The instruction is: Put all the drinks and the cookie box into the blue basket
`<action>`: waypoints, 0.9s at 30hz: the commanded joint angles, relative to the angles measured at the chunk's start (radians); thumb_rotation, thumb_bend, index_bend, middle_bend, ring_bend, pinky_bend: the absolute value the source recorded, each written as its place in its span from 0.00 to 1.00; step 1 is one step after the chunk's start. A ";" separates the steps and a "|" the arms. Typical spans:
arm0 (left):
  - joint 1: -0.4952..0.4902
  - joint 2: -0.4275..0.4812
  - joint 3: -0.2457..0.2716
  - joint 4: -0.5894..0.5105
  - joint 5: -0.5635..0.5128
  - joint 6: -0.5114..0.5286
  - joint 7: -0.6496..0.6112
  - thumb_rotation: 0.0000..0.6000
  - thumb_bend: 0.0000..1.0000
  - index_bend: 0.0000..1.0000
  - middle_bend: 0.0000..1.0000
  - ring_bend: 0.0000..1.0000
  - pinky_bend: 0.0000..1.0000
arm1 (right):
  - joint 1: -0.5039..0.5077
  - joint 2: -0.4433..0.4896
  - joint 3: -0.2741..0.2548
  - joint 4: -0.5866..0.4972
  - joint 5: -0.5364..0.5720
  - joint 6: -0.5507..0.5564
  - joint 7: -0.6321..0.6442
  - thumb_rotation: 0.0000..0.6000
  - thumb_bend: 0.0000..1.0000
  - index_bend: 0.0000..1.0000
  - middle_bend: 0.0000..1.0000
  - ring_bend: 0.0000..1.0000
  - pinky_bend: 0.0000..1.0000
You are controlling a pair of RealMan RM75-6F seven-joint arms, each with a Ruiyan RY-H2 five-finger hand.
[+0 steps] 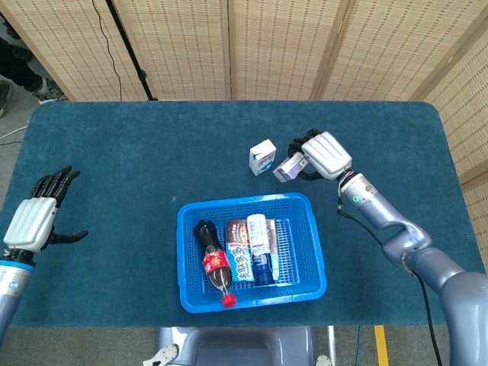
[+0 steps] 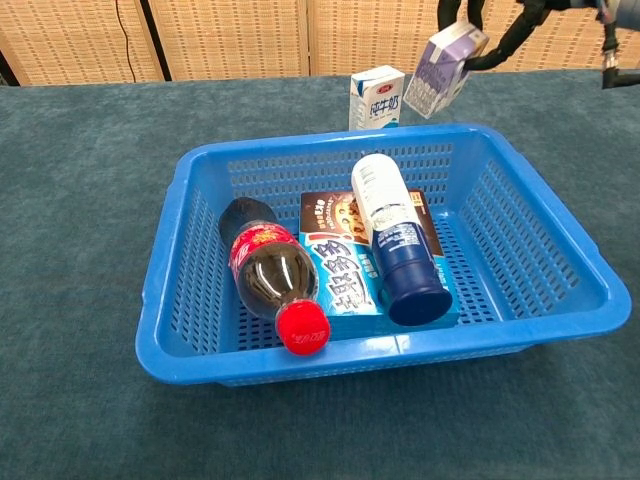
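My right hand [image 1: 322,155] grips a small purple drink carton [image 1: 287,167] [image 2: 443,69] and holds it tilted in the air behind the blue basket [image 1: 191,252] [image 2: 540,238]. A white milk carton [image 1: 263,156] [image 2: 377,97] stands upright on the table just left of it. In the basket lie a cola bottle [image 1: 215,264] [image 2: 272,276], a cookie box [image 1: 239,250] [image 2: 342,268] and a white-and-blue bottle [image 1: 260,247] [image 2: 394,237] on top of the box. My left hand [image 1: 36,218] hovers open over the table's left edge, away from everything.
Dark teal cloth covers the table [image 1: 137,160]. Woven folding screens [image 1: 267,46] stand behind its far edge. The basket sits near the front edge, in the middle.
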 commanded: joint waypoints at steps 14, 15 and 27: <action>0.040 0.032 0.017 -0.008 0.112 0.037 -0.076 1.00 0.08 0.00 0.00 0.00 0.00 | -0.151 0.411 -0.072 -0.638 -0.189 0.204 -0.282 1.00 0.53 0.59 0.53 0.51 0.32; 0.042 0.031 0.016 -0.009 0.112 0.042 -0.069 1.00 0.08 0.00 0.00 0.00 0.00 | -0.151 0.413 -0.081 -0.650 -0.211 0.205 -0.288 1.00 0.53 0.59 0.53 0.51 0.32; 0.049 0.037 0.020 -0.010 0.141 0.040 -0.095 1.00 0.08 0.00 0.00 0.00 0.00 | -0.136 0.378 -0.127 -0.617 -0.330 0.163 -0.448 1.00 0.55 0.59 0.53 0.50 0.26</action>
